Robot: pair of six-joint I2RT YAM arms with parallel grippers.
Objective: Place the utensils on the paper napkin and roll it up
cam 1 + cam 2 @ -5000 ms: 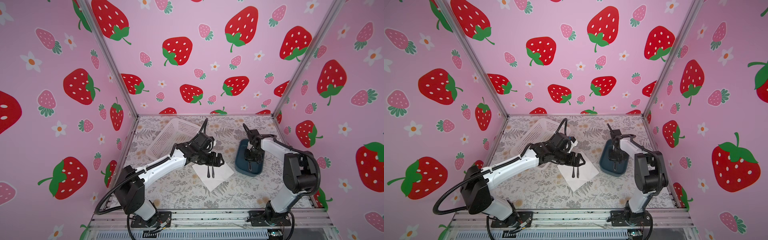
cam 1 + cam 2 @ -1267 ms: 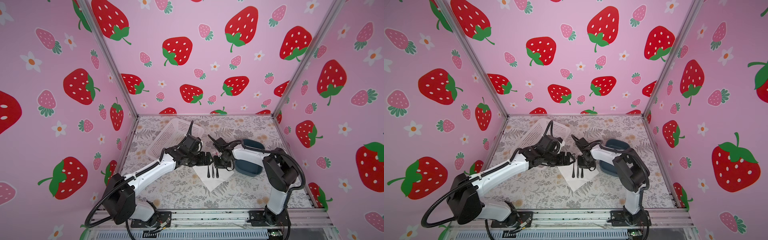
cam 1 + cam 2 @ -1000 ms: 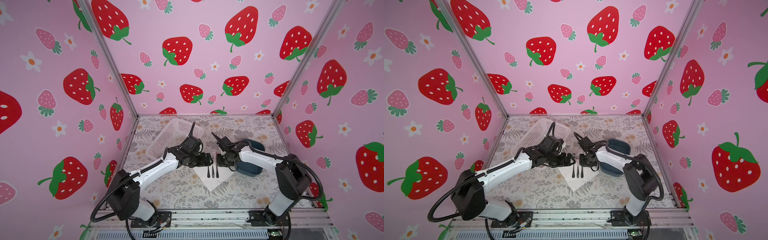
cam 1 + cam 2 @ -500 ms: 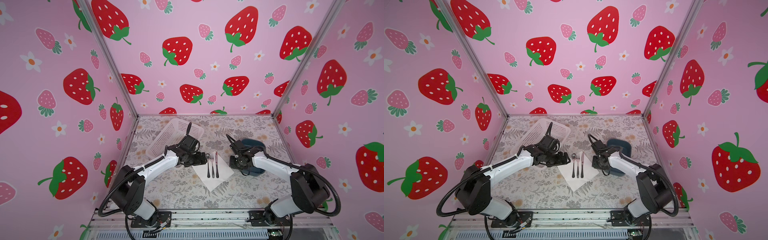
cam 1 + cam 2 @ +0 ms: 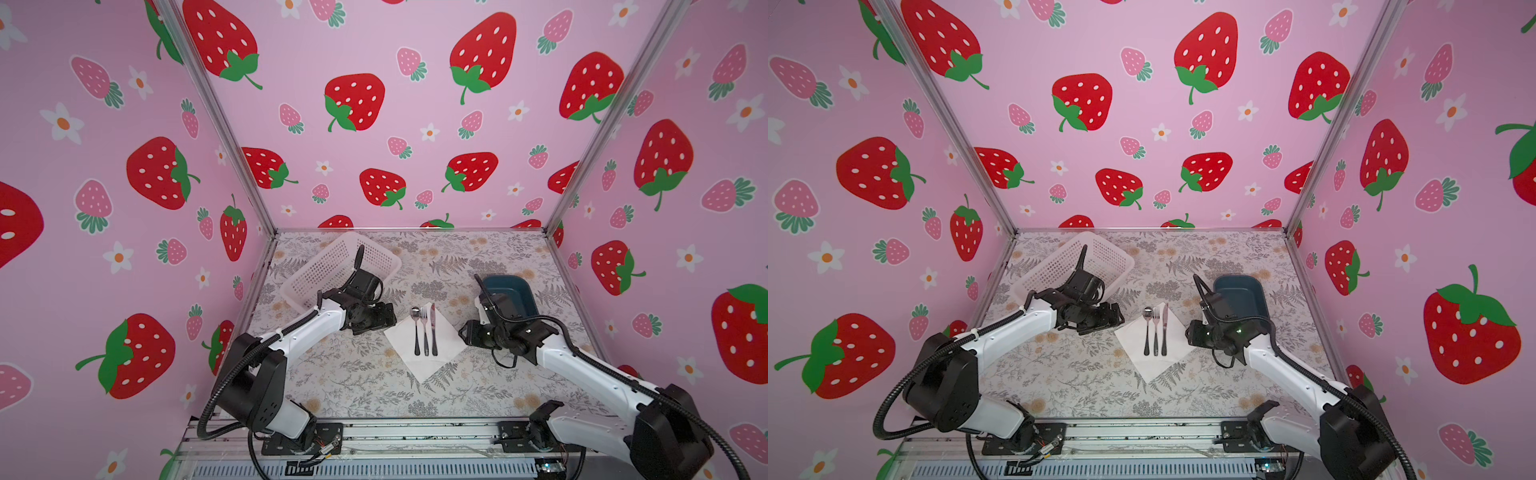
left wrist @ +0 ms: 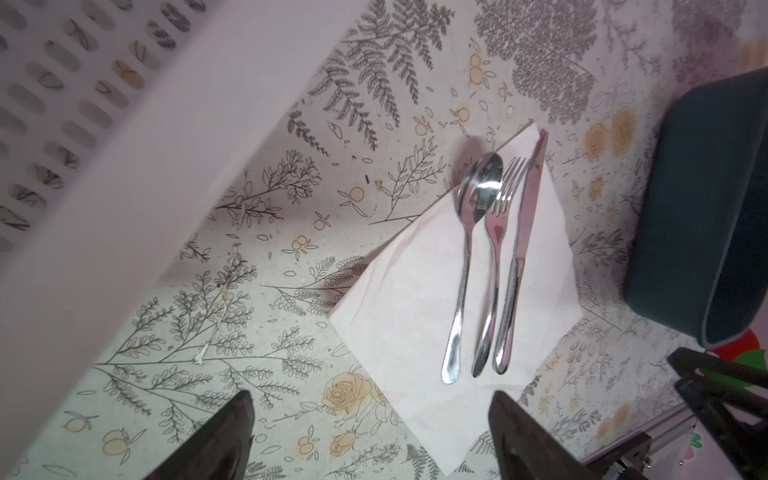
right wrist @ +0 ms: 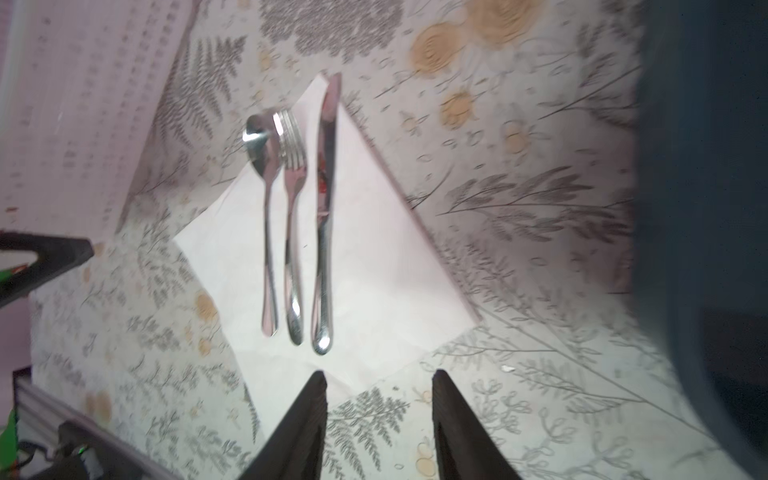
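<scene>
Utensils (image 5: 424, 332) — three pieces, parallel, side by side — lie on the napkin (image 5: 422, 368). Left gripper (image 6: 370, 411): fingers wide, empty. Right gripper (image 7: 378, 378): fingers moderately apart, empty. Each stands just beside the napkin, on opposite sides.

No text, label, brand, number or sign can be read in any view. The pink walls (image 5: 415, 50) carry only printed strawberries and flowers, and the table cover (image 5: 357, 374) carries only drawn ferns and roses. Any marking on the metal rail (image 5: 415, 436) at the near edge is too small to tell.
</scene>
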